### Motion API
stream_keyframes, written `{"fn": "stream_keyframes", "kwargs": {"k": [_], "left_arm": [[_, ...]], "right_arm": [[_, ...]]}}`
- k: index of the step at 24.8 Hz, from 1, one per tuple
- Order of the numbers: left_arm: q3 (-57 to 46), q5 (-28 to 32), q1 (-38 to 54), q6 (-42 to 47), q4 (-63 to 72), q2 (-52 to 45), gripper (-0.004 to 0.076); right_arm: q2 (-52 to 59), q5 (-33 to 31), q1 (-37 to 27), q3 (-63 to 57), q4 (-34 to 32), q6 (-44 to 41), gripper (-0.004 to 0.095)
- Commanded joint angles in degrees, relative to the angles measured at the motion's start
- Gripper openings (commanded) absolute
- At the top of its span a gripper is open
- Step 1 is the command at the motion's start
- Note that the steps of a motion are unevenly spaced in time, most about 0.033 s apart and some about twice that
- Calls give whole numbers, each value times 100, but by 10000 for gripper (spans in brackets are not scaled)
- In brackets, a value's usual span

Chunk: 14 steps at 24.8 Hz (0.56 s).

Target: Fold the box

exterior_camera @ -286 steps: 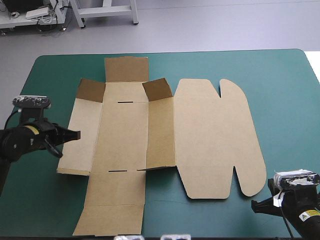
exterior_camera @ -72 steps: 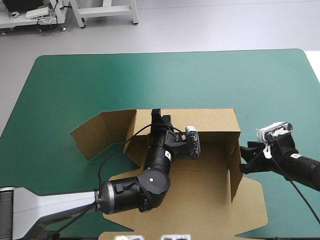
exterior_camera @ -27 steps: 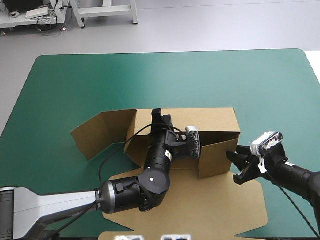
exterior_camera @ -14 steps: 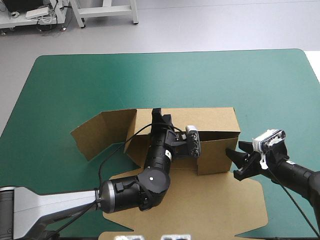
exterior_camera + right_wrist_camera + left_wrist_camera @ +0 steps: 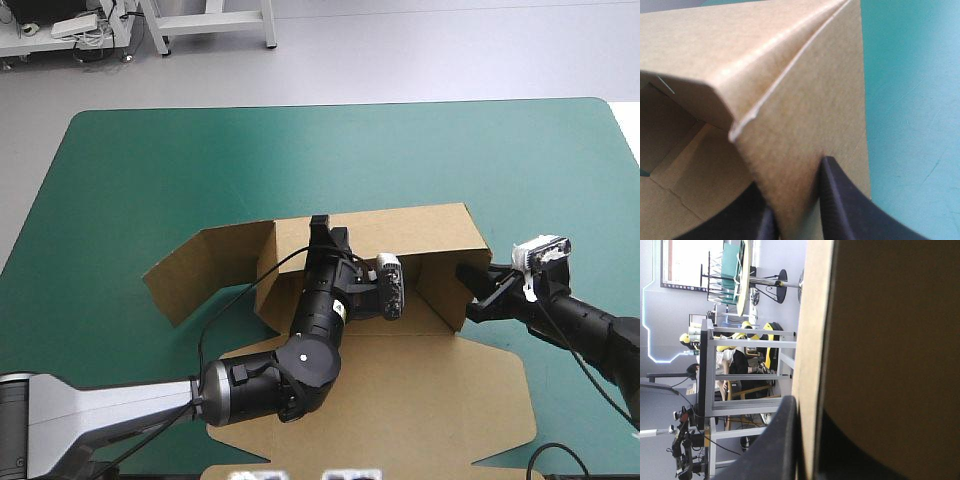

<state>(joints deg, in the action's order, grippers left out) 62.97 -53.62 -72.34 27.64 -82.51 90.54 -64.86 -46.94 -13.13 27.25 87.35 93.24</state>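
Observation:
The brown box (image 5: pixel 420 232) stands in the middle of the teal-green table with its far wall raised and its lid panel (image 5: pixel 420 400) flat toward the near edge. My left gripper (image 5: pixel 322 230) reaches over the box floor and is shut on the far wall's top edge; in the left wrist view the board edge (image 5: pixel 812 340) runs between its black fingers (image 5: pixel 775 440). My right gripper (image 5: pixel 470 288) is closing on the right end flap (image 5: pixel 445 290). The right wrist view shows that flap (image 5: pixel 805 110) between the fingers (image 5: pixel 840 200).
A loose side flap (image 5: pixel 200 265) of the box angles out to the left, half raised. The left arm's big black body (image 5: pixel 290 375) lies over the near part of the board. Bare teal-green cover (image 5: pixel 300 160) stretches beyond the box to the far edge.
The right end flap, folded inward across the box just before, has swung back out to the right with my right gripper on it. The far wall leans slightly farther back.

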Motion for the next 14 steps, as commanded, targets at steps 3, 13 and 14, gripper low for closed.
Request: {"fn": "stream_keyframes", "kwargs": {"k": [3, 13, 14], "left_arm": [[100, 376, -88, 129, 155, -173, -8], [100, 240, -54, 142, 155, -122, 137], [100, 240, -54, 142, 130, -122, 198]], "right_arm": [[-29, -57, -15, 111, 6, -95, -7], [-29, -96, -15, 111, -697, -477, -3], [-29, -96, -15, 111, -697, -503, -3]]}}
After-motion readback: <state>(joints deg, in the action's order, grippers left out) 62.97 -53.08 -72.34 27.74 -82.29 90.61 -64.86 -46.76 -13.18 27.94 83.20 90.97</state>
